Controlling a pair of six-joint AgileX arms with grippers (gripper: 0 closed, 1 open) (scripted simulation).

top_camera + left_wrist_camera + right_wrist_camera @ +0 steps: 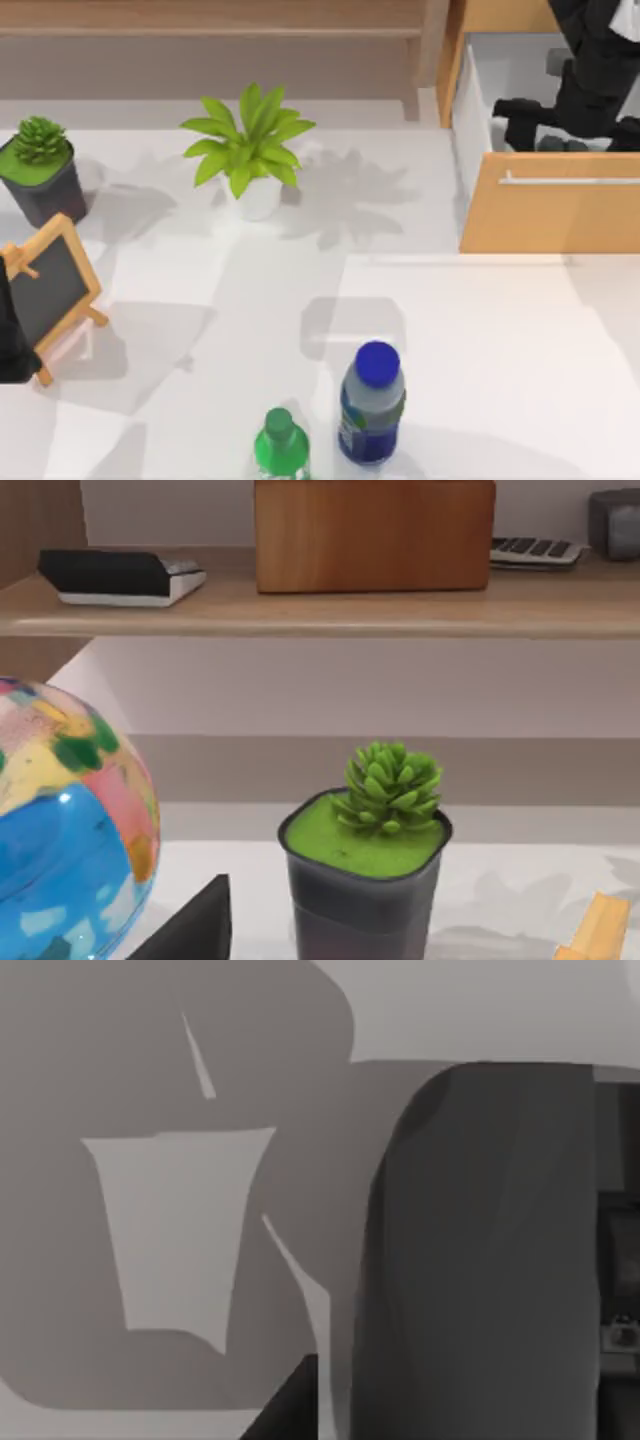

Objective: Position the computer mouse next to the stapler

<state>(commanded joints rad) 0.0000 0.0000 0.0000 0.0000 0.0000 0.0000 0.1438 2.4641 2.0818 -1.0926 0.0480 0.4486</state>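
Blue-capped bottle (372, 405) upright, front | right tool (527, 120) inside open drawer (550, 215)

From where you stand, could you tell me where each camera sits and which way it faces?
Top view: above the table, looking down; left arm at its left edge, right hand inside the open drawer.
Left wrist view: on the left arm, low, facing across the succulent pot toward the shelf.
Right wrist view: on the right arm, close over the drawer's pale floor, beside a dark bulk I cannot identify.
Shared: top and left wrist views both hold the succulent pot and easel.
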